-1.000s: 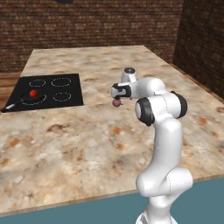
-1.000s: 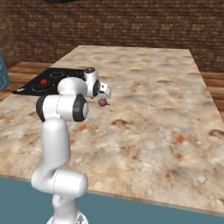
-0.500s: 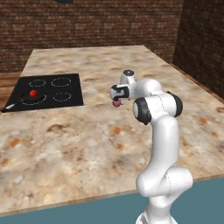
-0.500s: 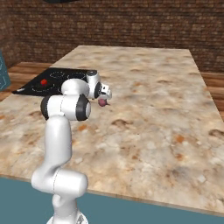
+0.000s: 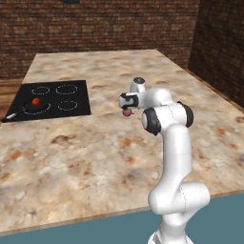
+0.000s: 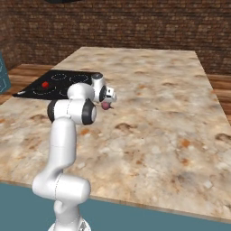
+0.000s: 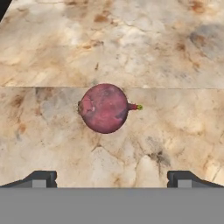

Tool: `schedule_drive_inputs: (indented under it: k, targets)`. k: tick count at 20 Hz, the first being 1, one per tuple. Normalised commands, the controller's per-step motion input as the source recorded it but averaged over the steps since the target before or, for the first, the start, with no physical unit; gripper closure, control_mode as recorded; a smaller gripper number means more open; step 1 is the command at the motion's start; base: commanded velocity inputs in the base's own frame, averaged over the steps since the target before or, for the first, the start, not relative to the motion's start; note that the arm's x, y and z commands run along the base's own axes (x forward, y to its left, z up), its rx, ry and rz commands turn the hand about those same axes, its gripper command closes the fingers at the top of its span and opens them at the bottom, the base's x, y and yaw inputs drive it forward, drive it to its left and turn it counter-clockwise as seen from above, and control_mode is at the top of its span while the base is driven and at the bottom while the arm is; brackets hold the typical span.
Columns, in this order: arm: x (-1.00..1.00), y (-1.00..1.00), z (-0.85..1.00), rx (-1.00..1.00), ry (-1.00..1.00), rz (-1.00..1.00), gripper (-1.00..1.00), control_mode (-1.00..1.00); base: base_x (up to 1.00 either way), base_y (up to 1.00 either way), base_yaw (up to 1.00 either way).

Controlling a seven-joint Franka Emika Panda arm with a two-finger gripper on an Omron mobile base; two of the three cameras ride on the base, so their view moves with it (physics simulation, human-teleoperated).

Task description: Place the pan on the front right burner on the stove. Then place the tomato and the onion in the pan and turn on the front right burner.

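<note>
Judging by how things lie, we count 2 steps done: the pan [image 5: 34,106] sits on the front left burner [image 5: 29,108] of the stove [image 5: 76,97] at 10 o'clock, the tomato [image 5: 36,102] inside. The onion [image 7: 104,108] lies on the counter [image 7: 175,52], centred at 12 o'clock beyond our gripper [image 7: 112,179], which is spread wide, holding nothing. Onion and knob remain.

The onion [image 7: 104,108] is dull purplish-maroon with a small green tip. The counter [image 5: 95,157] is mottled beige stone with rusty brown blotches. The stove [image 5: 52,97] is glossy black with thin white rings; the tomato [image 5: 36,102] is bright red. The far wall [image 5: 95,28] is dark brown brick.
</note>
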Motion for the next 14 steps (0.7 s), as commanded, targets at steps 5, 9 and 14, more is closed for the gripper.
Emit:
schedule_drive_inputs:
  k: [5, 9, 14]
  targets:
    - [0.23, 0.0, -0.18, 0.0, 0.0, 0.0, -1.0, -1.0, 0.0, 0.0, 0.0]
    - [0.16, 0.05, -0.22, -0.01, 0.0, 0.0, -1.0, -1.0, 0.0, 0.0, 0.0]
    - [0.1, 0.06, -0.18, 0.0, 0.0, 0.0, -1.0, -1.0, 0.0, 0.0, 0.0]
